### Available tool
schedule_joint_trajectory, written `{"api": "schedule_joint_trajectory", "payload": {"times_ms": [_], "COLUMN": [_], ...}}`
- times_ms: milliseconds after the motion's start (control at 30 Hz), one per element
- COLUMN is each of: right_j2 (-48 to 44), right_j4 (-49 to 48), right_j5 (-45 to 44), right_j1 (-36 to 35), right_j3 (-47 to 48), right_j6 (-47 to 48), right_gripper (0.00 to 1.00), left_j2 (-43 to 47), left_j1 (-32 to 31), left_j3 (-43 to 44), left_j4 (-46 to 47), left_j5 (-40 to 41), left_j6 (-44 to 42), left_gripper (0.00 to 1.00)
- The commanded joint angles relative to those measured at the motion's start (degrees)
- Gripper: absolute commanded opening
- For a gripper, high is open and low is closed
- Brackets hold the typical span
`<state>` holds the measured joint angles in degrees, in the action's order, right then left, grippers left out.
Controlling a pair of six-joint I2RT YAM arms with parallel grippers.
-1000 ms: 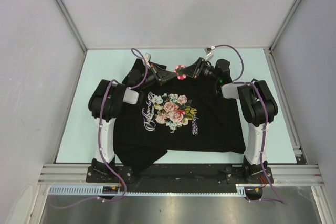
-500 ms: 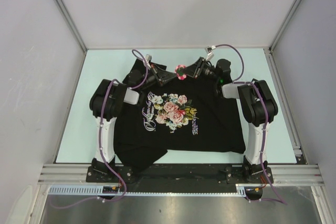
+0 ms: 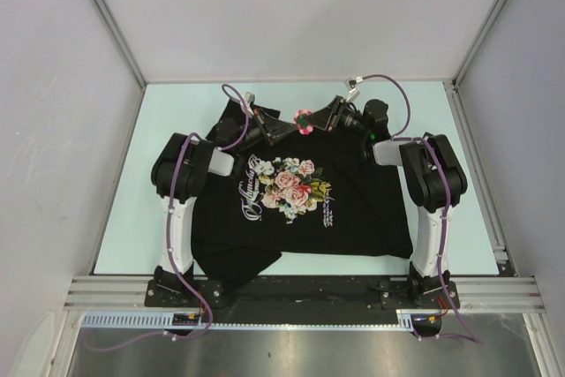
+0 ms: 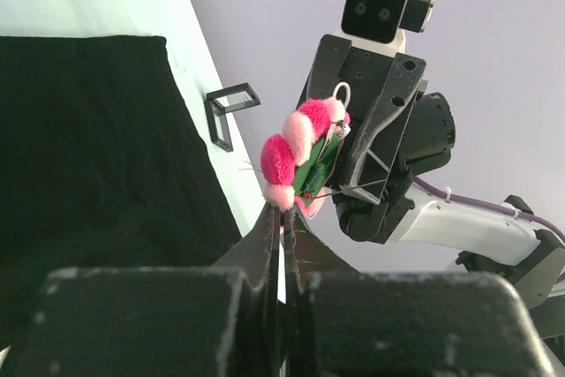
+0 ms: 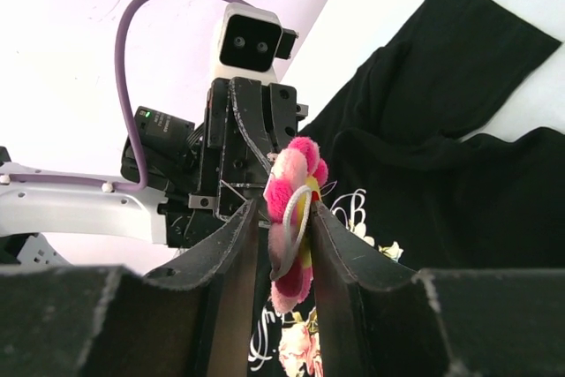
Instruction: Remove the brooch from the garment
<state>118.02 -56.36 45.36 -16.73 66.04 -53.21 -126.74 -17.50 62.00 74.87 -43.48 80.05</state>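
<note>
The brooch [image 3: 304, 117], a small pink flower with a yellow centre, hangs in the air over the back edge of the black garment [image 3: 353, 209]. My right gripper [image 3: 320, 118] is slightly open around it. In the right wrist view the flower [image 5: 287, 184] stands edge-on between the two fingers of that gripper [image 5: 284, 207], with a white loop across it. My left gripper [image 3: 287, 126] faces it from the left. In the left wrist view its tips [image 4: 284, 211] are closed at the lowest petal of the brooch [image 4: 296, 143]. The garment [image 4: 88, 147] lies flat below.
The shirt lies on a pale green table [image 3: 177, 112] enclosed by grey walls. Its left sleeve [image 5: 459, 68] spreads toward the back left. Both arms' elbows stand over the shirt's sides. A metal rail [image 3: 300, 293] runs along the near edge.
The brooch and both gripper tips have stayed in place. The left grip is unchanged; the right has opened a little.
</note>
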Motion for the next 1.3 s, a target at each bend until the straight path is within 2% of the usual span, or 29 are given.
{"api": "schedule_joint_trajectory", "payload": {"times_ms": [0, 300, 567, 667, 733, 767, 833, 867, 967, 1200, 1233, 1267], "right_j2": [0.02, -0.16, -0.33, -0.24, -0.33, -0.42, -0.33, 0.02, 0.90, 1.51, 1.60, 1.60], "right_j4": [-0.42, 2.04, 1.25, -0.24, -1.21, -1.21, -1.56, -2.17, -6.91, -10.26, -10.26, -10.18], "right_j5": [-0.19, -1.07, -0.28, 0.86, 1.66, 1.92, 2.27, 2.53, 4.03, 5.35, 5.35, 5.17], "right_j1": [-0.58, -0.85, -0.58, -0.23, -0.14, -0.14, 0.12, 0.12, 0.56, 0.74, 0.74, 0.74], "right_j3": [2.25, 2.60, 2.60, 2.60, 2.60, 2.60, 2.60, 2.60, 2.60, 2.60, 2.60, 2.60], "right_j6": [2.14, 3.73, 3.11, 2.06, 1.09, 1.00, 0.39, -0.22, -4.79, -7.17, -7.17, -7.00], "right_gripper": [0.33, 0.25, 0.00, 0.00, 0.00, 0.00, 0.00, 0.00, 0.00, 0.00, 0.00, 0.00], "left_j2": [0.88, 1.58, 1.58, 1.84, 2.45, 2.81, 4.56, 5.61, 9.13, 13.09, 13.27, 13.44], "left_j1": [0.01, -0.34, -0.35, -0.26, -0.08, 0.01, 0.01, 0.01, -0.52, -2.18, -2.45, -2.63], "left_j3": [0.76, 0.76, 0.84, 1.19, 1.11, 0.93, 0.41, 0.06, -1.35, -2.15, -2.06, -1.97], "left_j4": [20.40, 20.14, 19.88, 18.82, 17.08, 16.54, 13.91, 12.25, 5.48, -2.43, -2.62, -1.84], "left_j5": [1.12, 0.77, 0.24, -0.98, -1.69, -1.95, -2.48, -2.31, -1.78, -0.29, -0.55, -0.72], "left_j6": [-1.30, -1.83, -2.00, -2.79, -3.84, -5.07, -6.74, -9.71, -16.84, -25.81, -26.08, -26.09], "left_gripper": [0.00, 0.00, 0.00, 0.01, 0.08, 0.17, 0.25, 0.35, 0.47, 0.59, 0.64, 0.64]}}
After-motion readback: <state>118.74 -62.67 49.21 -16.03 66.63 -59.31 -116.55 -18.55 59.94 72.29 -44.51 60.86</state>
